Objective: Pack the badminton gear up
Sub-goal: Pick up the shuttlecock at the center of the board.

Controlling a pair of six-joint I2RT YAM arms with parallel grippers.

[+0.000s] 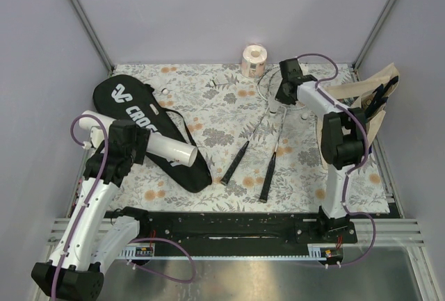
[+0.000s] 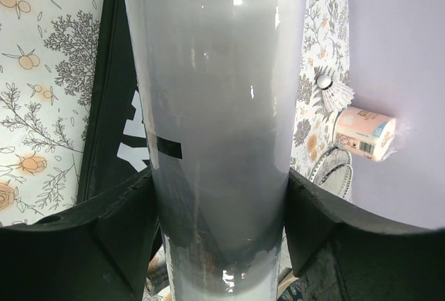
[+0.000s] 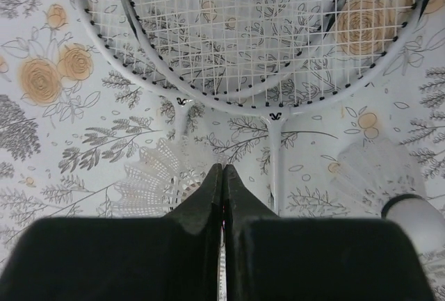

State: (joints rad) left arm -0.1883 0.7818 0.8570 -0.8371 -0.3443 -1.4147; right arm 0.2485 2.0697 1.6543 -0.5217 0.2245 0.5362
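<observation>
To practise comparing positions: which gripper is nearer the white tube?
Left. The left gripper clasps the white tube between its fingers; the right gripper is across the table, shut, above the racket heads.

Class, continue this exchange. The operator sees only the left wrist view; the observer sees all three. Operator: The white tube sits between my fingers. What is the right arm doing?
Observer: The right gripper, fingers shut, sits near the throats of the two overlapping rackets.
Operator: Which way do their handles point?
Observer: The black handles point toward the arms' bases.
Operator: Anything loose nearby?
Observer: A shuttlecock lies just left of the right gripper's tips in its wrist view.
</observation>
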